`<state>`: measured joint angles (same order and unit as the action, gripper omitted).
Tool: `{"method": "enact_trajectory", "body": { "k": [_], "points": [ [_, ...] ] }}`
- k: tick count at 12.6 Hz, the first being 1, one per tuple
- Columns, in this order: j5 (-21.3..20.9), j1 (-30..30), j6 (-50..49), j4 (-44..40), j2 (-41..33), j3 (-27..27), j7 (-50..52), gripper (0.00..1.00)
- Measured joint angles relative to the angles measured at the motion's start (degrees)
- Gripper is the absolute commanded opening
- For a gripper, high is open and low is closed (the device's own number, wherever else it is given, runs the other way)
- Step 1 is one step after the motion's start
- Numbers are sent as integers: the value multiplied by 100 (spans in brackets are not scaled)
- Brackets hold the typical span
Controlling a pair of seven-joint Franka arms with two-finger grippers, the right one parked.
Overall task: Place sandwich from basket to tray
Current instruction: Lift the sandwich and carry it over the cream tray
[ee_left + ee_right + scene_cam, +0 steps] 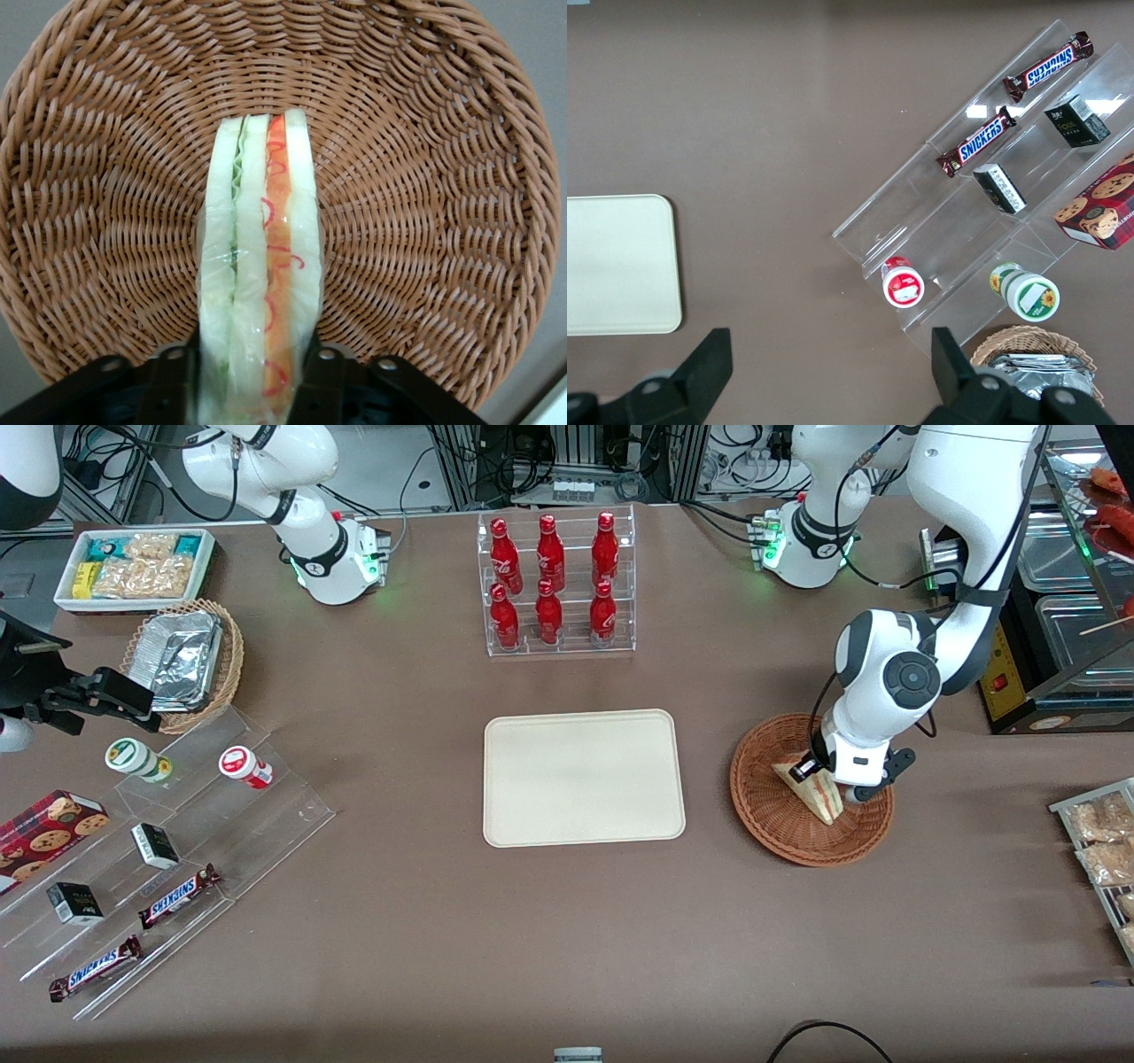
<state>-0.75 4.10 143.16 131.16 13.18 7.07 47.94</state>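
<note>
The brown table (567, 948) carries everything. Toward the parked arm's end sits a stepped clear acrylic display (168, 868) holding 2 Snickers bars (177, 895), small dark boxes (154, 844), 2 capped cups (245, 767) and a cookie box (49, 825). Farther from the front camera than the tray stands a clear rack (558, 584) with 6 red bottles in 2 rows of 3.

The tray (583, 777), cream and rectangular, lies flat near the table's middle with nothing on it. Beside it, toward the working arm's end, rests the basket (771, 815), round and reddish-brown, well apart from the tray's edge.

A lighter wicker basket (229, 664) with silver foil sits near a white bin (133, 567) of snack packets, at the parked arm's end.

The sandwich (811, 786) stands on edge inside the basket, its pale bread layers and red and green filling upright in the wrist view (259, 266).

The gripper (828, 775) is above the basket, and its 2 dark fingers (173, 381) stand on either side of the sandwich, still closing, not yet clamped on it.
</note>
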Motion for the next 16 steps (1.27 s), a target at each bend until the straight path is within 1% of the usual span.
{"method": "enact_trajectory", "body": {
  "k": [2, 4, 8, 9, 11, 13, 16],
  "points": [
    [0, 2, -41, -16, -13, 1, -2, 9],
    [-2, 14, -452, -161, -93, 14, -6, 9],
    [-3, 139, -2267, -1193, -302, 58, -20, 10],
    [-3, 211, -2502, -1387, -302, 65, -20, 10],
    [-4, 446, -2610, -1520, -283, 77, -28, 10],
    [-4, 832, -2608, -1626, -173, 103, -69, 9],
    [-4, 1502, -2624, -2079, 250, 130, -81, 10]
  ]
}}
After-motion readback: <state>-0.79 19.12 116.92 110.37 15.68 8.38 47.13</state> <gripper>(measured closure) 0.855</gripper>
